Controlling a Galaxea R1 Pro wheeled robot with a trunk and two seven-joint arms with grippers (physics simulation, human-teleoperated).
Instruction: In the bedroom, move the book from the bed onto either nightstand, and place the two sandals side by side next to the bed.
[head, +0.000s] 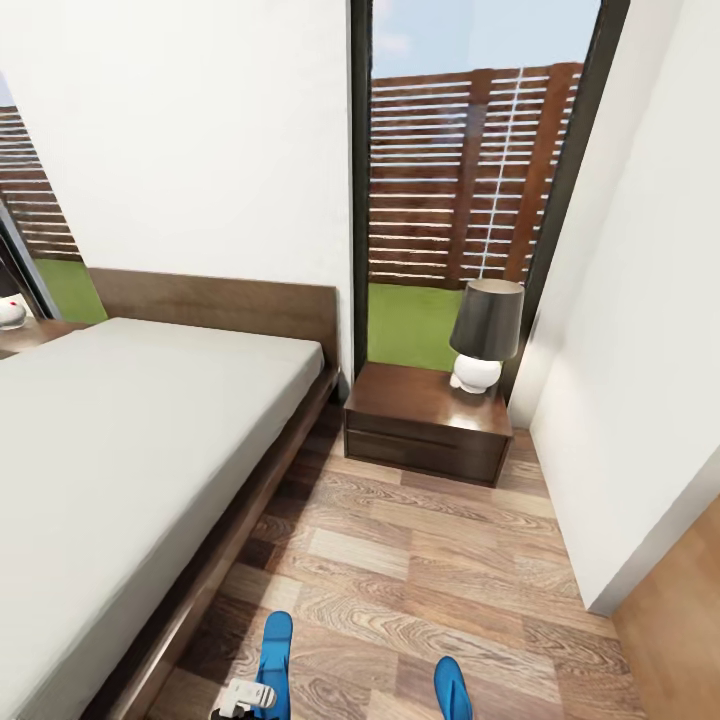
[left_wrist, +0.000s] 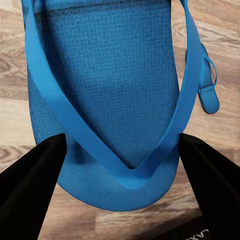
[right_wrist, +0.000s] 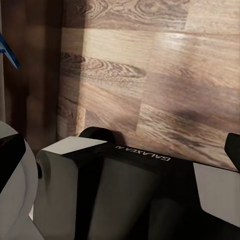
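One blue sandal (head: 275, 650) is held above the wood floor beside the bed (head: 130, 450), and in the left wrist view this sandal (left_wrist: 105, 100) is seen close up. My left gripper (left_wrist: 120, 150) grips its strapped end, one finger (left_wrist: 35, 175) at each side; the same gripper (head: 245, 700) shows at the head view's lower edge. The second sandal (head: 452, 690) lies about a sandal's length to the right, apart from the first. A dark nightstand (head: 425, 420) stands by the bed's head. My right gripper (right_wrist: 120, 155) is open over my own base. The book is out of view.
A grey-shaded lamp (head: 483, 335) stands on the nightstand's right part. A white wall (head: 640, 380) bounds the floor strip on the right. Beyond the bed a second nightstand (head: 35, 335) shows. The tall window (head: 470, 200) is behind the nightstand.
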